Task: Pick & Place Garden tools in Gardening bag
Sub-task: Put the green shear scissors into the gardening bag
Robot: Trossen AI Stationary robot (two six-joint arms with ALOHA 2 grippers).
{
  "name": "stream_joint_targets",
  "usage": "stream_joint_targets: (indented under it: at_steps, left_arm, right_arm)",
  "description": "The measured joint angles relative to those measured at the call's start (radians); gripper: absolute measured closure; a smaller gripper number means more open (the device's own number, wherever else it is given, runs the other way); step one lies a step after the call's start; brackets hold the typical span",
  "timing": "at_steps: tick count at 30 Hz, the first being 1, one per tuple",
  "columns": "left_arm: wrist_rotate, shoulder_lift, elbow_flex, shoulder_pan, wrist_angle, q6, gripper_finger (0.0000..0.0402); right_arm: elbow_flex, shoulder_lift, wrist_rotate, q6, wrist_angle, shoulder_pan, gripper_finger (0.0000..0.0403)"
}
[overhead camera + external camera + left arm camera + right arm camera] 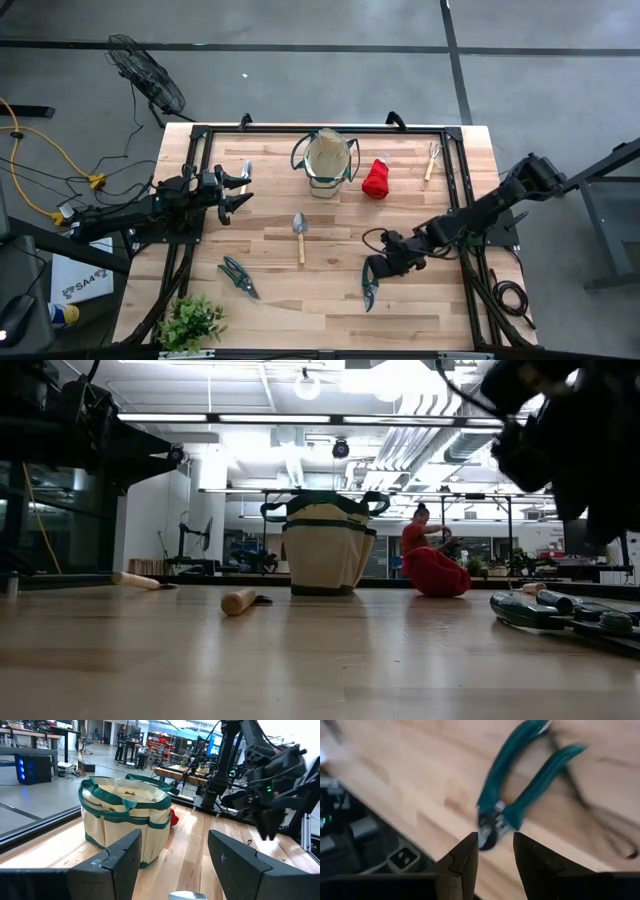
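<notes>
Looking straight down, the gardening bag stands at the table's far middle, red bundle and hand fork to its right, trowel at centre, one pair of shears front-left; the left gripper hovers left of the bag, jaws spread and empty, while the right gripper sits above the second shears. Right wrist view: jaws part-open above the shears' pivot, not pinching, tool flat on wood. Left wrist view: bag close ahead, upright.
</notes>
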Motion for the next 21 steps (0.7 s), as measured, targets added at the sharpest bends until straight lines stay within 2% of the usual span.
stream_joint_targets:
  at_steps: [4, 12, 21]
  left_arm:
    - [0.000, 0.000, 0.000, 0.000, 0.000, 0.000, 0.0178]
    - [0.000, 0.000, 0.000, 0.000, 0.000, 0.000, 0.0178]
    - [0.000, 0.000, 0.000, 0.000, 0.000, 0.000, 0.0178]
  right_arm:
    - [0.046, 0.021, 0.005, 0.032, -0.053, 0.043, 0.0286]
    - [0.103, 0.137, 0.033, 0.100, -0.024, 0.123, 0.0286]
    - [0.106, 0.179, 0.075, 0.128, -0.014, 0.112, 0.0286]
